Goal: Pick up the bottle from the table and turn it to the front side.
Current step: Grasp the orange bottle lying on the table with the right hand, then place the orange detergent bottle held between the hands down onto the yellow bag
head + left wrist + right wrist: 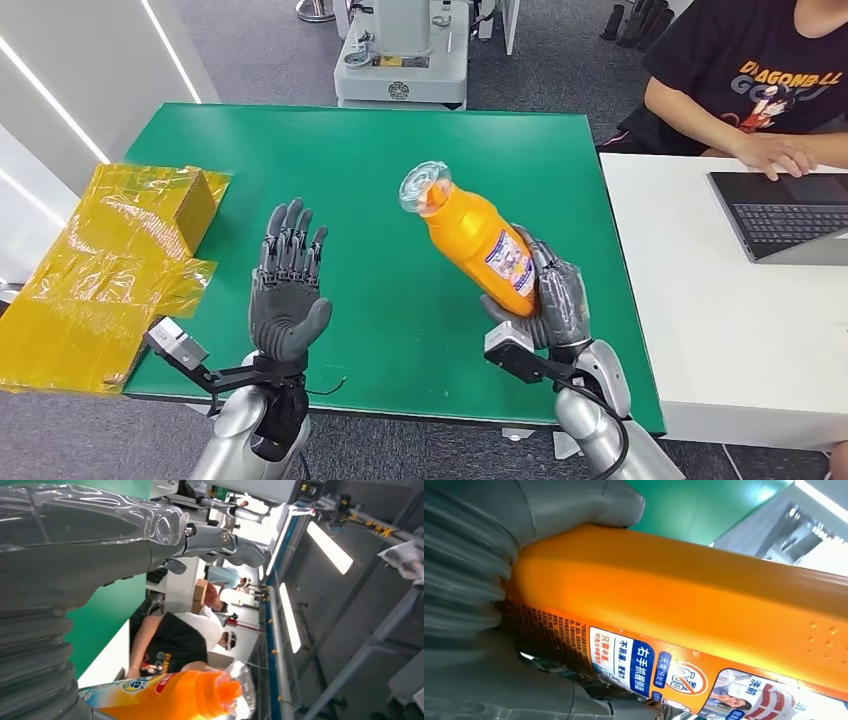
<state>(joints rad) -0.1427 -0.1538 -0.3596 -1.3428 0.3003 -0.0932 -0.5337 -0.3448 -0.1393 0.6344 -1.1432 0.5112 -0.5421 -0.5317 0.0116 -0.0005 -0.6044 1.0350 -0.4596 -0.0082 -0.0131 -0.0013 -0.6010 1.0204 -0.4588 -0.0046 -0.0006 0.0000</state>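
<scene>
From the head view, the right hand grips the orange bottle by its base above the green table, cap tilted away, while the left hand is raised empty with fingers spread. The left wrist view shows the bottle's clear cap beside the person in black. The right wrist view shows the thumb pressed on the bottle's side.

A green table carries crinkled yellow wrapping overhanging its left edge.

The right hand holds the orange bottle tilted above the green table. The left hand is open.
</scene>
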